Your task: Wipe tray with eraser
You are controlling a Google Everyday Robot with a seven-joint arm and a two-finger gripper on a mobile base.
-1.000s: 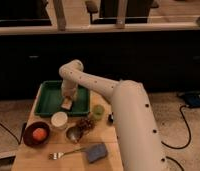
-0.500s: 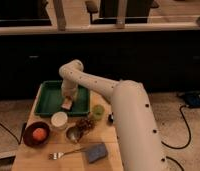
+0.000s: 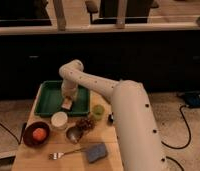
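Observation:
The green tray point(image 3: 50, 100) sits at the back left of the wooden table. My white arm reaches over it from the right. My gripper point(image 3: 67, 100) points down into the tray near its right front part. The small tan eraser point(image 3: 67, 104) is at the gripper's tip, resting on the tray floor.
In front of the tray stand a white cup point(image 3: 59, 120), a green cup point(image 3: 98, 111), a brown clump point(image 3: 85, 122) and a metal spoon bowl point(image 3: 73, 133). A dark round bowl point(image 3: 29, 140) holds an orange ball point(image 3: 39, 134). A blue-grey pad point(image 3: 96, 152) and a fork point(image 3: 63, 153) lie near the front edge.
The gripper and eraser have barely shifted inside the tray; nothing else on the table has moved.

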